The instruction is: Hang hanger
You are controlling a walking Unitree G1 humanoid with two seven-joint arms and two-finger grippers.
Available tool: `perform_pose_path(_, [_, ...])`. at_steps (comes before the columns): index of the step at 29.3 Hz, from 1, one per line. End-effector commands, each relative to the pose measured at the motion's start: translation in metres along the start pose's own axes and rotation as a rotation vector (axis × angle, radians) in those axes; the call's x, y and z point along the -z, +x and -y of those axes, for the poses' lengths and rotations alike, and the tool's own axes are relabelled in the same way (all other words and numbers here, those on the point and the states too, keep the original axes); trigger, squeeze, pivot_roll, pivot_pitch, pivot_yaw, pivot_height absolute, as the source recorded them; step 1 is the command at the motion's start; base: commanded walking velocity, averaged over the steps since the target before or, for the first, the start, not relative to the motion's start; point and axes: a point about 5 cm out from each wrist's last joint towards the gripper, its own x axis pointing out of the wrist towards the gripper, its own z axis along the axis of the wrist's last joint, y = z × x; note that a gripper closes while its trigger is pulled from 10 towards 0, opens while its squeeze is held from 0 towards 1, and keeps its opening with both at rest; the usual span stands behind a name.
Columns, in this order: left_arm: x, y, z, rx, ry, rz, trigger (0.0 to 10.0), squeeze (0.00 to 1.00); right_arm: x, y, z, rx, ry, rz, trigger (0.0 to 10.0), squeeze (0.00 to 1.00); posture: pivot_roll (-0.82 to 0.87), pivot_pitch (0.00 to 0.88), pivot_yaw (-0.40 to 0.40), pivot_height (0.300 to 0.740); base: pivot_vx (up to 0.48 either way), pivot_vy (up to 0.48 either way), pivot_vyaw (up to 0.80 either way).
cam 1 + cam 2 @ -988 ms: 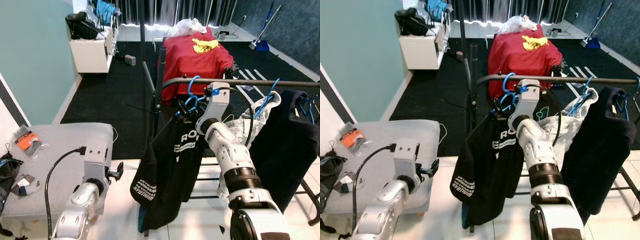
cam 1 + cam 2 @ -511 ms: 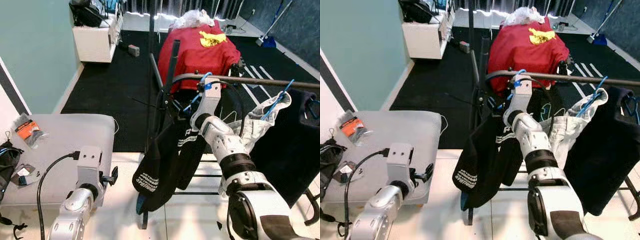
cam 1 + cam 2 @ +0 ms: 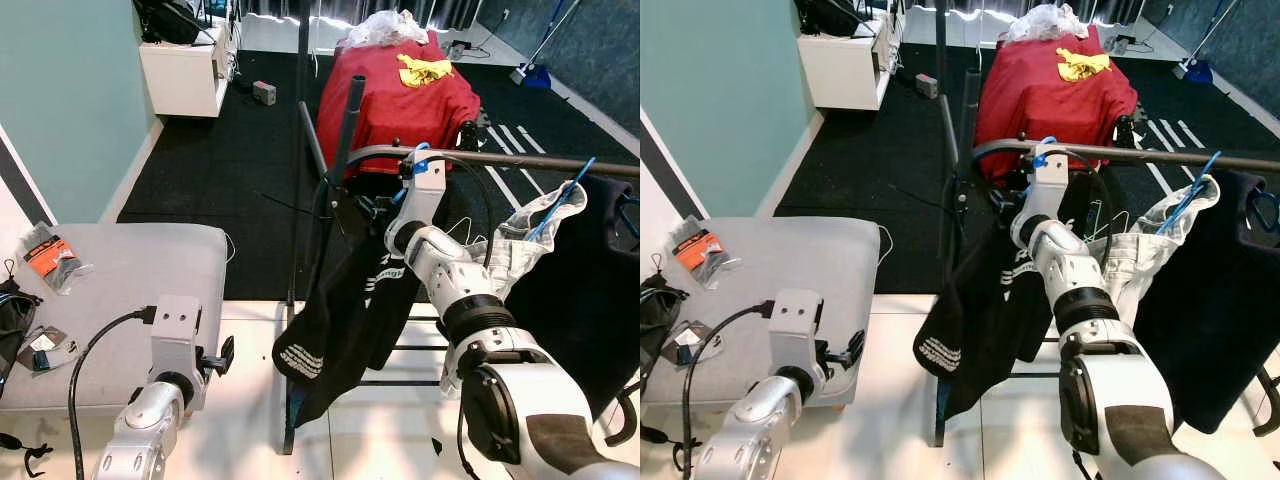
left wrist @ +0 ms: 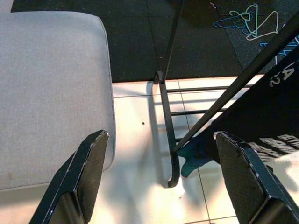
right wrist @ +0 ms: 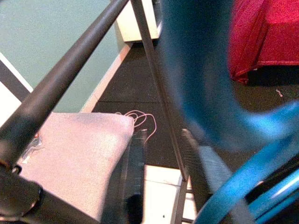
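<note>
Blue hanger (image 5: 210, 93) seemingly in right gripper (image 3: 372, 208) at rail (image 3: 520, 160)

blue hanger (image 3: 402, 196), black shirt (image 3: 345, 320) draped, seemingly at the rail (image 3: 520, 161)

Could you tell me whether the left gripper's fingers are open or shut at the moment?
Open. In the left wrist view the left gripper has its two black fingers far apart, with floor tiles and the rack's foot between them.

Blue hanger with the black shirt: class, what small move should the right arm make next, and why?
Probably lower the right end effector slightly so the blue hanger hooks over the rail. The hook sits blurred right beside the rail, and the black shirt already hangs below it.
</note>
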Motion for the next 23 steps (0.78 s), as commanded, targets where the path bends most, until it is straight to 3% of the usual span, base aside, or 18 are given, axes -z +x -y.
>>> perform_pose_path(1, [0.002, -0.001, -0.001, 0.007, 0.015, -0.02, 10.0, 0.0, 0.001, -0.001, 0.005, 0.012, 0.01, -0.006, 0.8, 0.0, 0.01, 0.083, -0.094, 0.74, 0.0, 0.0, 0.0])
perform_pose_path(9, [0.0, 0.0, -0.001, 0.014, 0.022, -0.017, 10.0, 0.0, 0.001, 0.0, 0.002, 0.003, -0.001, 0.002, 1.3, 0.0, 0.02, 0.072, -0.093, 0.74, 0.0, 0.0, 0.0])
perform_pose_path(11, [-0.001, 0.001, 0.0, 0.019, 0.022, -0.014, 10.0, 0.0, 0.0, 0.0, 0.001, 0.002, -0.01, 0.008, 2.2, 0.0, 0.01, 0.063, -0.088, 0.74, 0.0, 0.0, 0.0])
perform_pose_path(18, [-0.002, 0.002, 0.0, 0.022, 0.022, -0.013, 10.0, 0.0, -0.001, 0.0, 0.0, 0.002, -0.013, 0.009, 2.2, 0.0, 0.01, 0.061, -0.087, 0.74, 0.0, 0.0, 0.0])
perform_pose_path(20, [-0.002, 0.005, 0.003, 0.051, 0.018, -0.01, 10.0, 0.0, 0.006, -0.004, -0.006, -0.02, -0.011, 0.004, 3.3, 0.0, -0.03, 0.029, -0.057, 0.74, 0.0, 0.0, 0.0])
perform_pose_path(22, [-0.002, 0.005, 0.003, 0.051, 0.018, -0.01, 10.0, 0.0, 0.006, -0.004, -0.006, -0.02, -0.011, 0.004, 3.3, 0.0, -0.03, 0.029, -0.057, 0.74, 0.0, 0.0, 0.0])
perform_pose_path(23, [-0.003, 0.007, 0.006, 0.066, 0.018, -0.007, 10.0, 0.0, 0.012, -0.008, -0.011, -0.044, -0.022, -0.009, 5.7, 0.0, -0.03, 0.024, -0.052, 0.74, 0.0, 0.0, 0.0])
